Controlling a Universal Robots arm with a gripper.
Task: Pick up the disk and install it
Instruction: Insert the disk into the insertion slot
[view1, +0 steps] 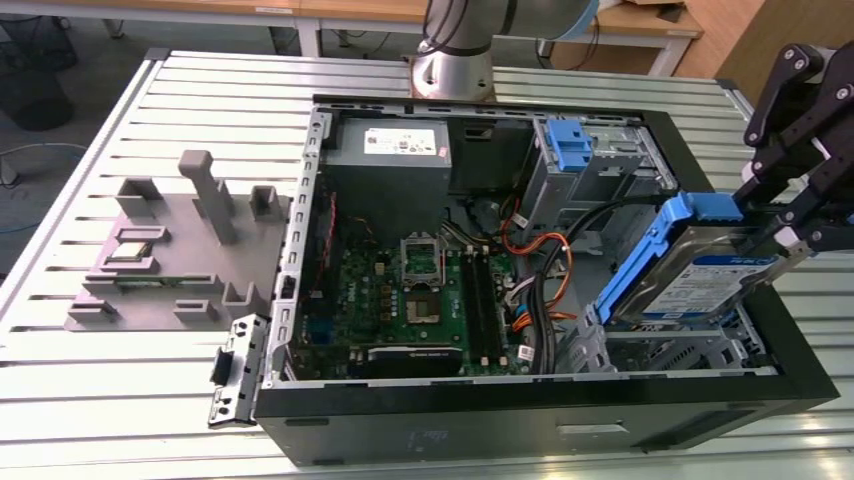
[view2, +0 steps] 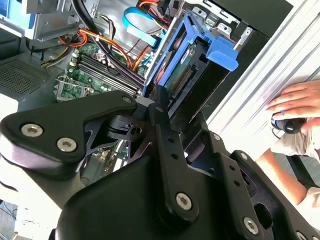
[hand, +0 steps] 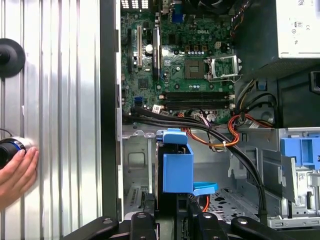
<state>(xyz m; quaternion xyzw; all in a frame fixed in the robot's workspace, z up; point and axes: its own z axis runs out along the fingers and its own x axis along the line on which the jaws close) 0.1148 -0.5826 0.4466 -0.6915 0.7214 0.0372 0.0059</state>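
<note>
Gripper (view1: 790, 232) clamped on the disk (view1: 694, 280), which I hold tilted at the case's (view1: 534, 430) four o'clock corner, over the drive bay (hand: 137, 165); pickup done, seating remains.

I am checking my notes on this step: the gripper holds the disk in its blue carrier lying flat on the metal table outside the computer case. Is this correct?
Not quite. The gripper does hold the disk in its blue carrier, but the disk is not lying flat on the table. The exterior view shows it tilted on edge over the open computer case, above the drive bay at the exterior view's right.
</note>
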